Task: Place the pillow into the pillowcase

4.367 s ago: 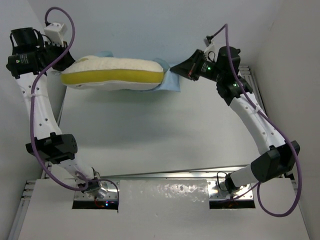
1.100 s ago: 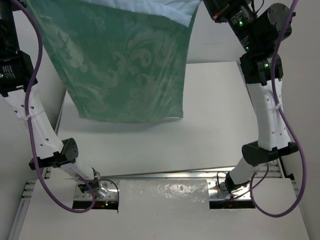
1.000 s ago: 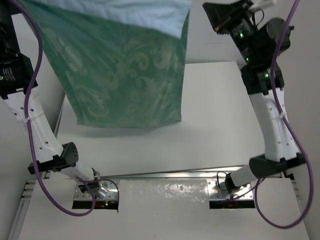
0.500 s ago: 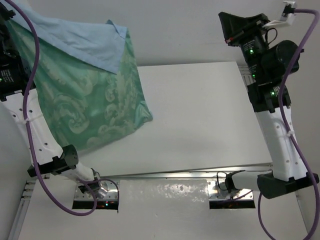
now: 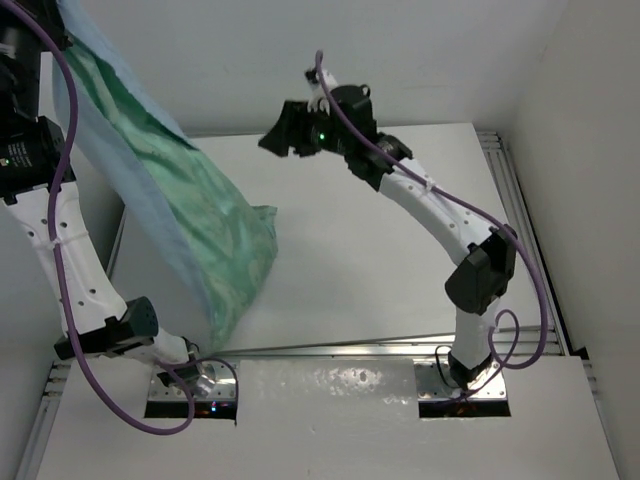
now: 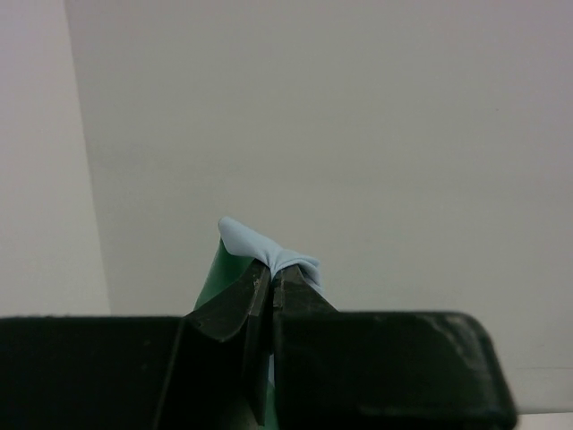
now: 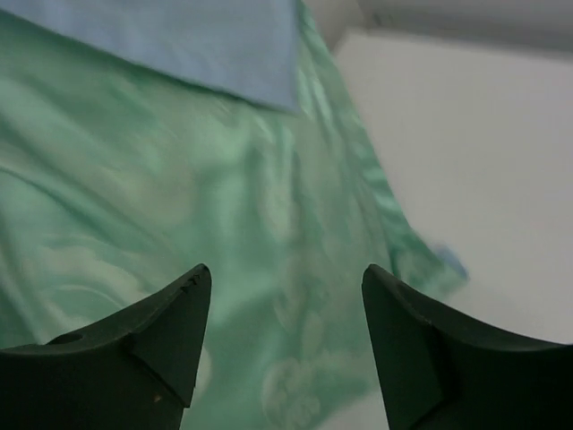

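The pillowcase (image 5: 195,215) hangs from the top left in a long fold, mint-green satin with a light blue edge, and its lower end rests on the table. My left gripper (image 6: 271,282) is shut on a bunched light blue corner of the pillowcase (image 6: 260,249), high up against the wall. My right gripper (image 5: 277,135) hovers over the far middle of the table, open and holding nothing, pointing at the cloth. In the right wrist view the green pillowcase (image 7: 179,179) fills the space beyond the right gripper (image 7: 285,273). The pillow is out of view.
The white table (image 5: 400,260) lies between grey walls at the back and sides. A metal rail (image 5: 520,230) runs along its right edge, and the arm bases sit at the near edge.
My right gripper let go of the pillowcase, opened, and swung from the upper right down to the table's far middle. The cloth dropped to hang from the left gripper alone.
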You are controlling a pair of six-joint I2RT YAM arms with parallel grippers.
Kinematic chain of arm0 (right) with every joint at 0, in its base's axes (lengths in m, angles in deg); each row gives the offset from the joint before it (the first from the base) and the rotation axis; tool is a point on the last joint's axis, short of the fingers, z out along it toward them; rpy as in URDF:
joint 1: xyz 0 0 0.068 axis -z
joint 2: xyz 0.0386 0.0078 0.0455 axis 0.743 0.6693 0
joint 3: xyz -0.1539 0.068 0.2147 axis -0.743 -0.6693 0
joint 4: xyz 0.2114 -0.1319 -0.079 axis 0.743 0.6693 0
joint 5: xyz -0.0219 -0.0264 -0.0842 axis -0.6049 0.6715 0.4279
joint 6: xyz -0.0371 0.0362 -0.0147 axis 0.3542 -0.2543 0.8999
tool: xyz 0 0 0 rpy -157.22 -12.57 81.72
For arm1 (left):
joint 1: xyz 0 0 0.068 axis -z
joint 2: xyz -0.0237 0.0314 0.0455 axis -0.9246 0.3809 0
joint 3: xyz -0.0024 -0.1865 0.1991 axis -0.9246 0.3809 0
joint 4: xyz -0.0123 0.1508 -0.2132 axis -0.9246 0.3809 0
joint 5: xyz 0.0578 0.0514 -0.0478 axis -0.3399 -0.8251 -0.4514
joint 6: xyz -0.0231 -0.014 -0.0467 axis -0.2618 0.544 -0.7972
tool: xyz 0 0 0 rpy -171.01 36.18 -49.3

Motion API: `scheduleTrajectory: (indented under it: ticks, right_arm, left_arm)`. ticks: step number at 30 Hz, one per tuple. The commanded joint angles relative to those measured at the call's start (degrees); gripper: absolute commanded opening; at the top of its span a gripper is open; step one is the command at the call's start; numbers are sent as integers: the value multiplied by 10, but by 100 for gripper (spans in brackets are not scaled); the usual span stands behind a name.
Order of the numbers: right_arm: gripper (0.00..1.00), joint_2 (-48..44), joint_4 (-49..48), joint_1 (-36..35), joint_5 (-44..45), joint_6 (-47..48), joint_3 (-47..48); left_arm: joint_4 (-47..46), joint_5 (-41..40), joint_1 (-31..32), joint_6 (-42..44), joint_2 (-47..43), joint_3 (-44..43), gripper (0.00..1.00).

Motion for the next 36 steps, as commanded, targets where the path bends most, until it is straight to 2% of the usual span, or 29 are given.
scheduleTrajectory:
  ticks: [1, 3, 4, 8, 9, 11, 13, 15, 16, 17, 19, 20, 22, 27, 29, 32, 36]
  right_arm:
    - [68, -63, -20, 10, -6, -21, -114]
    - [72, -88, -19, 9, -16, -36, -193]
    - [80, -96, -21, 9, -24, -41, -217]
    - [86, -142, -29, 3, -12, -34, -336]
    - [87, -151, -43, 3, -18, -37, -392]
    - [89, -149, -78, 3, -49, -75, -448]
    - [99, -141, -103, 2, -77, -127, -473]
    - [99, -146, -184, 2, -85, -173, -531]
    - [99, -157, -219, 2, -78, -231, -554]
    - [99, -162, -314, 0, -68, -269, -607]
    - [99, -163, -414, -9, -21, -373, -649]
    - [99, -158, -490, -32, 2, -396, -671]
    - [99, -131, -550, -74, 65, -424, -663]
    - [99, -47, -586, -117, 121, -491, -605]
    - [99, -8, -576, -122, 125, -509, -581]
    - [99, 19, -512, -127, 133, -533, -564]
    - [99, 3, -452, -130, 155, -569, -586]
  left_arm:
    - [-60, 8, -1, -45, -31, 16, 0]
    - [-63, -3, 0, -49, -25, 20, 0]
    - [-66, -13, 0, -56, -23, 20, 0]
    - [-73, -20, 3, -73, -11, 13, 0]
    - [-70, -18, 2, -73, -8, 12, 0]
    - [-64, -16, 2, -65, -7, 11, 0]
    - [-62, -20, 4, -54, -7, 9, 0]
    - [-60, -22, 7, -48, -8, 6, 0]
    - [-60, -23, 8, -40, -8, 2, 0]
    - [-59, -23, 10, -37, -10, 2, 0]
    - [-55, -26, 11, -27, -11, -1, 0]
    - [-52, -28, 11, -23, -11, 0, 0]
    - [-44, -32, 11, -13, -10, 2, 0]
    - [-34, -35, 12, -10, -12, 14, 0]
    - [-32, -35, 11, -9, -15, 14, 0]
    - [-33, -40, 11, -5, -18, 13, 0]
    - [-33, -40, 12, 3, -17, 7, 0]
